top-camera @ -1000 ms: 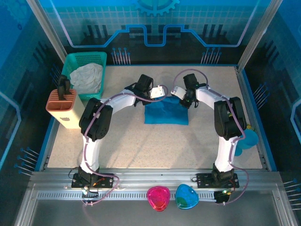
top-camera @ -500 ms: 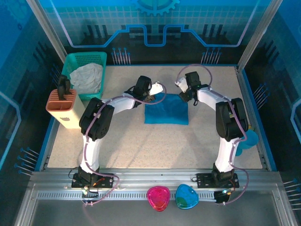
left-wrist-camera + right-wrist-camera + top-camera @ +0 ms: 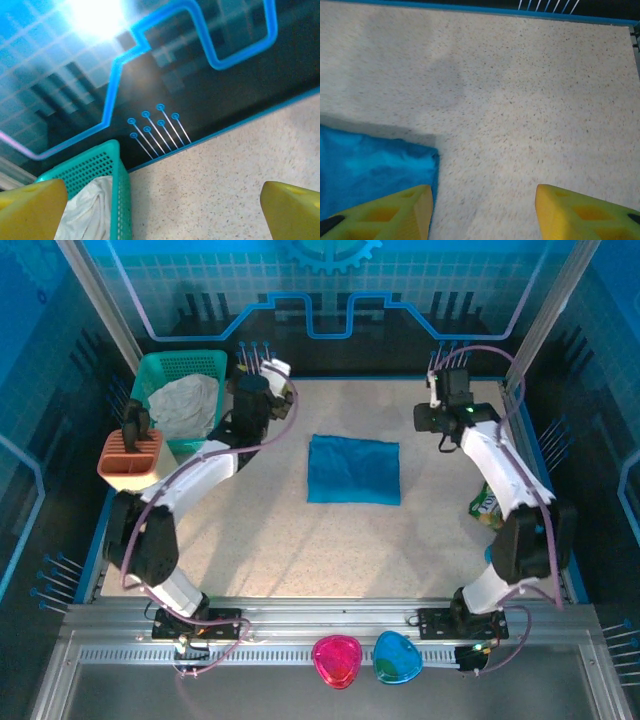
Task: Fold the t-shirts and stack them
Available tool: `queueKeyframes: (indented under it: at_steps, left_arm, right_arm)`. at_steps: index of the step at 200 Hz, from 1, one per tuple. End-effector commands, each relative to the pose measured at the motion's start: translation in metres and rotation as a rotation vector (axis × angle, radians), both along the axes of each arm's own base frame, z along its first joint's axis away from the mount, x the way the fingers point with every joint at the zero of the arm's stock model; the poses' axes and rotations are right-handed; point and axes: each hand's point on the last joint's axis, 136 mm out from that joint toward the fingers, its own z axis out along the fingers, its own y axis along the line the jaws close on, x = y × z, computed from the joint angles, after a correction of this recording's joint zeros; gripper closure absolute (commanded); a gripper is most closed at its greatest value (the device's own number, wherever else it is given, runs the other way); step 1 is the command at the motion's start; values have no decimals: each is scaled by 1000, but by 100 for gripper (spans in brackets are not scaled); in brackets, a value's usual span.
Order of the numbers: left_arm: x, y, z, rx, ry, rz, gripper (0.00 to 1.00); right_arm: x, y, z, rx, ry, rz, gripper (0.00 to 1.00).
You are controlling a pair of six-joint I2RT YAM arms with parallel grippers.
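Standing by the near rail, I see the t-shirt (image 3: 353, 469) lying flat at the middle of the counter (image 3: 290, 540), folded into a tidy rectangle, with neither tool touching it. The left tool (image 3: 274, 371) hangs well apart from it at about 10 o'clock, up by the far edge and just beside the green basket (image 3: 216, 365). The right tool (image 3: 440, 396) hangs at about 2 o'clock from the shirt, nearer to it but clear of the cloth.

The left tool stands spread wide, the right about half open. In the left wrist view the yellow fingers (image 3: 30, 212) sit at the two lower corners with nothing between them. In the right wrist view bare counter lies between the two wedges, and one corner of the shirt (image 3: 370, 167) shows at 8 o'clock, just beside one of them.

The shirt is soft, matte teal-blue cloth with faint creases and square edges. The counter is pale and speckled like stone. The basket is perforated plastic and holds a crumpled white cloth (image 3: 188, 405). The fingers are hard yellow wedges with hollow cut-outs.

Half a second ago both tools were down at the shirt's far edge, one at each corner, at 11 and 1 o'clock. Now both arms have swung outward and the tools have pulled back toward the far edge. The shirt lies where it did, in the same shape.
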Motion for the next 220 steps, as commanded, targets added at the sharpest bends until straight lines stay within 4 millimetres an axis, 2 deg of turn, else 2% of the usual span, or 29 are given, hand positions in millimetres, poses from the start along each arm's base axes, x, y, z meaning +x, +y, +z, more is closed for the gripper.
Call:
queueKeyframes:
  at_steps: [1, 26, 42, 56, 69, 81, 104, 140, 170, 220]
  left_arm:
    - [-30, 17, 3, -156, 140, 92, 1]
    - [-69, 17, 4, -266, 295, 89, 3]
    - [-97, 8, -1, -353, 385, 28, 5]
    - [-119, 6, -10, -447, 442, 37, 8]
    - [-134, 3, -26, -517, 507, 44, 11]
    - [-141, -2, -43, -559, 561, 47, 15]
    - [-138, -15, -78, -569, 656, 55, 18]
    - [-116, -48, -132, -528, 797, 50, 19]
    - [-99, -73, -168, -514, 843, 58, 18]
    - [-80, -99, -222, -489, 917, 90, 18]
  right_arm:
    - [-48, 4, -6, 139, 104, -28, 43]
    - [-86, 11, -6, 242, 158, -15, 42]
    - [-105, 14, -10, 304, 186, -38, 42]
    - [-118, 25, -15, 377, 200, -21, 31]
    - [-124, 34, -22, 436, 201, -9, 21]
    - [-125, 39, -31, 468, 207, -9, 21]
    - [-119, 44, -53, 486, 256, -20, 30]
    - [-106, 51, -96, 504, 340, -47, 42]
    - [-97, 59, -132, 502, 404, -56, 46]
    - [-77, 72, -171, 490, 471, -56, 48]
